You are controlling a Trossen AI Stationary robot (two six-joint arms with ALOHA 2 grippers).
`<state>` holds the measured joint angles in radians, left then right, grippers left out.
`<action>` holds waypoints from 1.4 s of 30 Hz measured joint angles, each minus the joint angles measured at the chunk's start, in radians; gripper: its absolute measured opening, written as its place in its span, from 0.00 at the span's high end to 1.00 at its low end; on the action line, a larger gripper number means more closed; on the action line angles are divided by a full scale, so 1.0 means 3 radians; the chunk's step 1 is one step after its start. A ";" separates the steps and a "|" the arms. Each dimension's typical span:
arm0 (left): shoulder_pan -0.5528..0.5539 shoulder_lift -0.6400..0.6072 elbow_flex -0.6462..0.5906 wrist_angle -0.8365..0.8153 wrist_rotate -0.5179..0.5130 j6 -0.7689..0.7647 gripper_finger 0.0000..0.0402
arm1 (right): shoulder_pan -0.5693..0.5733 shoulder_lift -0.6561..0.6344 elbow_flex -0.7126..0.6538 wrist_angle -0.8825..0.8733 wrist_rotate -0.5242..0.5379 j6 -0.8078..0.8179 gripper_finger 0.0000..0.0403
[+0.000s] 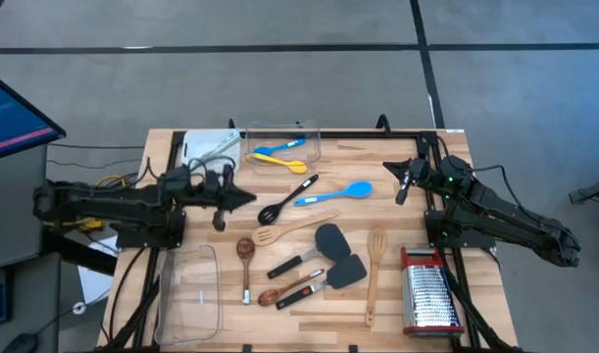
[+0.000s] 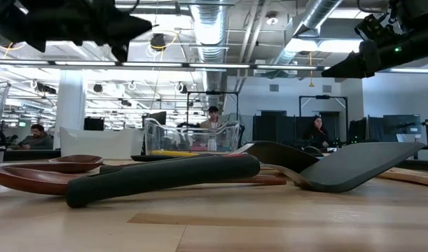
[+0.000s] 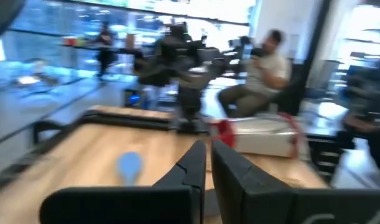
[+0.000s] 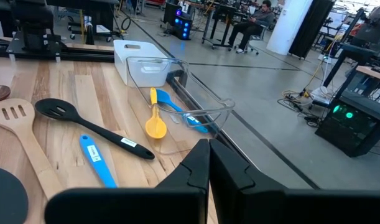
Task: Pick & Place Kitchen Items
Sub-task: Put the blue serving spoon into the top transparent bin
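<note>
The table (image 1: pixel 475 167) is pale wood planks w/ a black frame at the far edge. Near its front-left corner lies a clear plastic tub (image 1: pixel 191 289), rounded corners. A second clear tub (image 1: pixel 282 147) stands at the far edge, centre; inside are a yellow silicone spoon (image 1: pixel 266 154) and a blue spoon (image 1: pixel 289 145). Beside it, toward the left, a white tray (image 1: pixel 209 147). At the front-right corner stands a steel box grater (image 1: pixel 431 289), red trim.

The other utensils lie loose in the middle: black slotted spoon (image 1: pixel 284 200), blue silicone spoon (image 1: pixel 336 194), wooden slotted spatula (image 1: pixel 289 231), two dark grey spatulas (image 1: pixel 319 245), wooden fork-spatula (image 1: pixel 375 275), dark wood spoons (image 1: pixel 246 267).

Left gripper (image 1: pixel 248 197) hangs above the table near the slotted spoon, fingers closed, nothing between them. Right gripper (image 1: pixel 402 193) is raised near the right edge, closed and empty too.

Only the low view shows the matte rubbery handle (image 2: pixel 164 178) close up, and people seated at desks behind.
</note>
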<state>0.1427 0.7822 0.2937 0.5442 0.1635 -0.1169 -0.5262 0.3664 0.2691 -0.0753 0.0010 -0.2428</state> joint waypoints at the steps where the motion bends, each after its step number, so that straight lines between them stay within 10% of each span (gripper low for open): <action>1: -0.0109 0.0046 0.0001 0.0066 0.0000 -0.0001 0.98 | 0.0000 0.0000 0.0000 0.0000 0.0000 0.0000 1.00; 24: -0.1206 0.2061 0.0012 0.2426 -0.0532 0.0019 0.99 | 0.0001 0.0000 0.0000 0.0001 0.0000 -0.0001 1.00; 42: -0.1177 0.2714 0.0852 0.2492 -0.0532 0.0024 0.99 | 0.0001 0.0001 0.0001 0.0003 0.0000 -0.0001 1.00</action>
<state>-0.2103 1.5964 0.5492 1.2918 0.0040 -0.1097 -0.5259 0.3666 0.2694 -0.0746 0.0010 -0.2432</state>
